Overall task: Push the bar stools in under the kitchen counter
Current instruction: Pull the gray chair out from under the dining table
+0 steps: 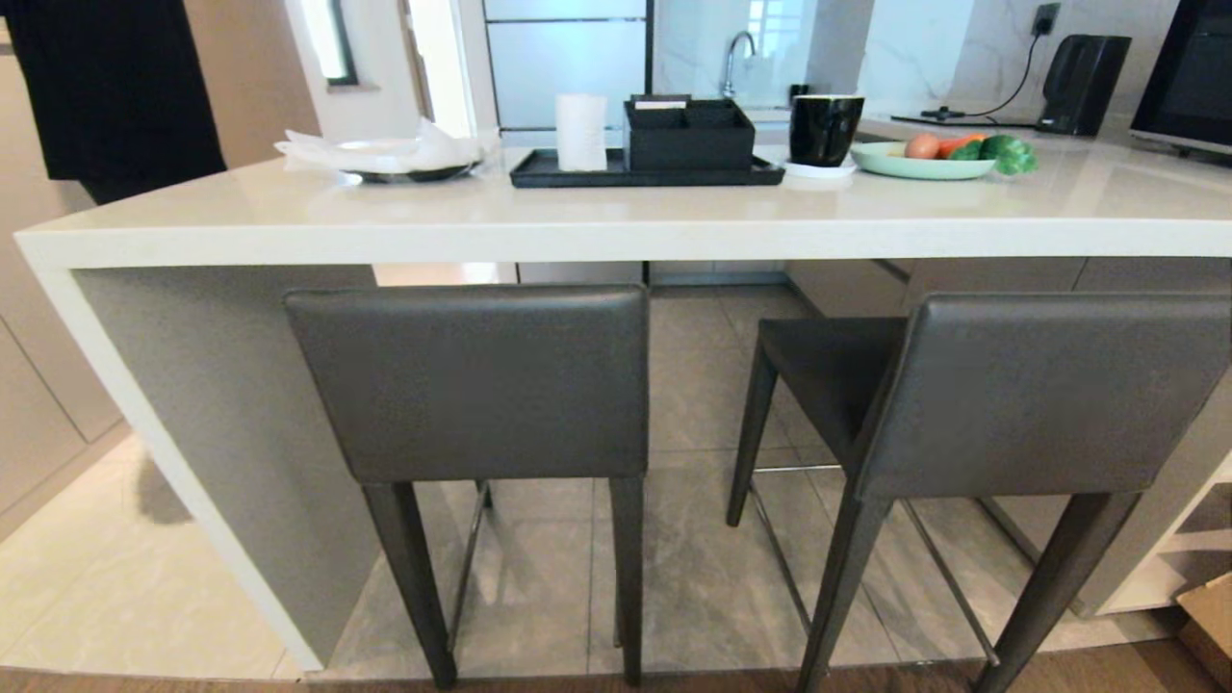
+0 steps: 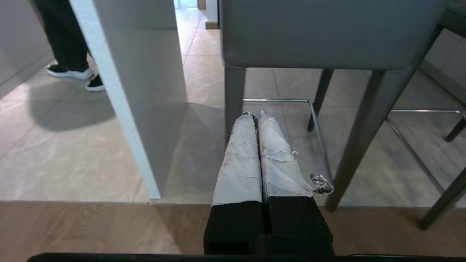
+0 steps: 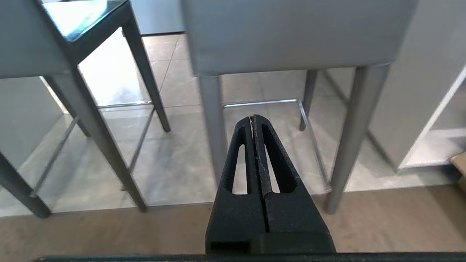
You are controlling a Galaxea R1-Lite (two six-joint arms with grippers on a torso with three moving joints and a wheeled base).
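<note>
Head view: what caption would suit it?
Two grey bar stools stand pulled out before the white kitchen counter.

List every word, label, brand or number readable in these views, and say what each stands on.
None: no view shows readable text.
black organizer box on the black tray: no legible label.
black mug: no print visible.
black kettle: no brand can be made out.
bar stools, kitchen counter: plain, unmarked.
</note>
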